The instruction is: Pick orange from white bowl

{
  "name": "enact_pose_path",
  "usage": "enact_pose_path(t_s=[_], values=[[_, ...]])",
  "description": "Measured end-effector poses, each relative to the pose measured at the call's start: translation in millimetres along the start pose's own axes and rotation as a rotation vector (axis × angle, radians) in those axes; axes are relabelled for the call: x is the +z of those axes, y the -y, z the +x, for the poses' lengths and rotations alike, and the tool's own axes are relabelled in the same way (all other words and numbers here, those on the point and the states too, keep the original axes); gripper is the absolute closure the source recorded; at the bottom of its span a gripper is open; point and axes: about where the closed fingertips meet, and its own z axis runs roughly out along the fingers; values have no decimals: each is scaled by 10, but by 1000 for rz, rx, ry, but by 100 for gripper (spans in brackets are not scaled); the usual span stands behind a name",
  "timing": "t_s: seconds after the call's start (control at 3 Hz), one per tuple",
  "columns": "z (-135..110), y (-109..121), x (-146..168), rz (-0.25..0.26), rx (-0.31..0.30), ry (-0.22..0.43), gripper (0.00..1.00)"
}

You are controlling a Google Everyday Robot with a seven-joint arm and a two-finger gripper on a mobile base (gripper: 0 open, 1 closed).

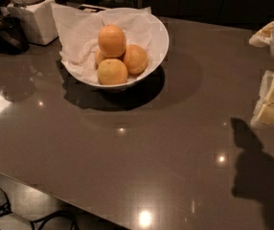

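The white bowl [158, 42] stands on the brown counter at the back, left of centre, and is lined with crumpled white paper [79, 30]. Several oranges are piled in it. One deep-orange orange [111, 40] sits on top, another [135, 59] lies at the right, and one [99, 57] is mostly hidden behind. A paler, yellower one [112, 72] lies at the front. My gripper [272, 102] is at the right edge of the view, above the counter and well to the right of the bowl, touching nothing. It is partly cut off by the frame.
A white square jar [34, 19] stands at the back left, with a dark pot [7, 32] beside it. The counter's front edge runs diagonally at the lower left, with cables [3, 207] on the floor below. My arm's shadow [256, 176] falls at the lower right.
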Motion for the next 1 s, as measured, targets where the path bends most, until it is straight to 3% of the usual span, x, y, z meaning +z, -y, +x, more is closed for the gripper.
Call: enact_pose_path(t_s=[0.33, 0.67, 1.0], values=[[0, 0, 0, 0, 0, 0, 0], [-186, 158, 39, 18, 10, 34, 0], [-794, 614, 304, -32, -30, 29, 0]])
